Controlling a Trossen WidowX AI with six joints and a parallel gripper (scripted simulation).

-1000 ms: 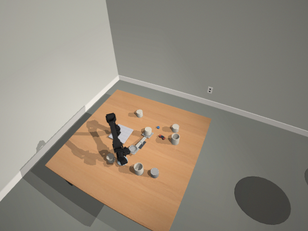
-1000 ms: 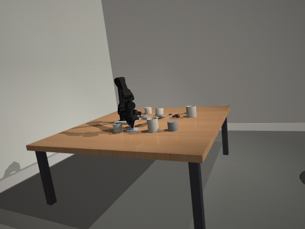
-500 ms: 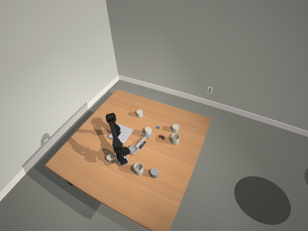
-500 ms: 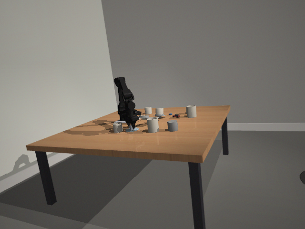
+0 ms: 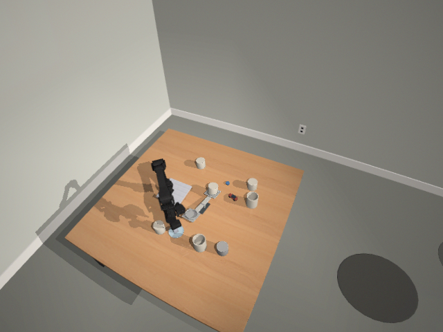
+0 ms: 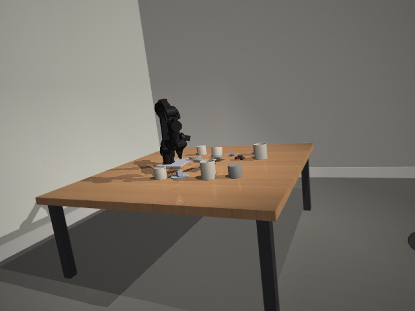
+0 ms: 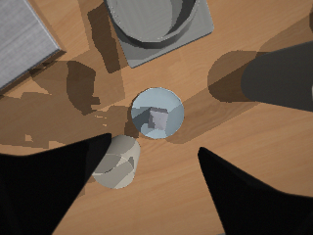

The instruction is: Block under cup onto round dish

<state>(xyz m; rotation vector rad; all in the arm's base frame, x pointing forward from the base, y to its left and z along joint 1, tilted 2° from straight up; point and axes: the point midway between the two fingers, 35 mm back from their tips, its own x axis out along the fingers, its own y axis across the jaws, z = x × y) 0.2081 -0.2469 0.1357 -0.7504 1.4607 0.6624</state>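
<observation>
The small grey block [image 5: 176, 230] [image 6: 179, 173] [image 7: 157, 118] rests on the round light-blue dish [image 6: 185, 175] [image 7: 168, 98]. My gripper [image 7: 156, 144] is open with nothing between its fingers, above the dish; the exterior view shows its fingertips well above the block. One pale cup [image 5: 212, 188] [image 6: 216, 151] stands on the far end of the balance [image 5: 203, 205]. The near pan [image 5: 191, 214] [image 7: 152, 36] holds no cup. Another pale cup [image 5: 158, 227] [image 6: 159, 173] [image 7: 119, 164] stands on the table beside the dish, not above it.
A tall cup [image 5: 199, 243] [image 6: 207, 170] and a grey cup [image 5: 222, 248] [image 6: 235, 171] stand right of the dish. A flat pad [image 5: 182, 189] [image 7: 24, 39] lies near the arm. A toy car [image 5: 232, 196], a blue piece [image 5: 227, 182] and more cups stand farther back.
</observation>
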